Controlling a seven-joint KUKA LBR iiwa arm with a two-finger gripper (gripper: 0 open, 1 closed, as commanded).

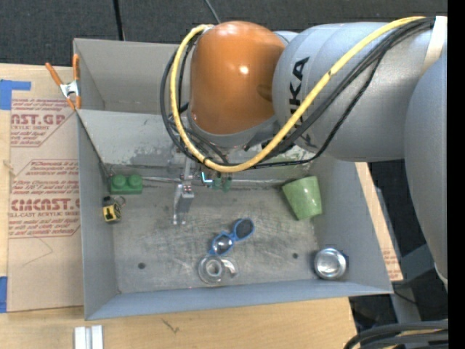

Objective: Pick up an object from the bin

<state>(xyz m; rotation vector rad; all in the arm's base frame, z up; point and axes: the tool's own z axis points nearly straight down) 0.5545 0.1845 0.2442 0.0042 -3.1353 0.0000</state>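
hand (182,206) seen low over bare floor of the bin (145,249), left of centre, under the orange wrist cover (232,78). whether wide or narrow cannot be told. nothing is seen held. nearest things: blue looped piece (234,236) toward the near wall, green block (126,184) to the left, both apart from it. risk judged: a closure here would take only air or scrape metal. the blue piece could be nudged against the silver ring (216,269).

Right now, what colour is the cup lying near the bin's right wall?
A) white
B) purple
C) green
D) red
C, the cup tipped on its side by the right wall of the bin is light green.
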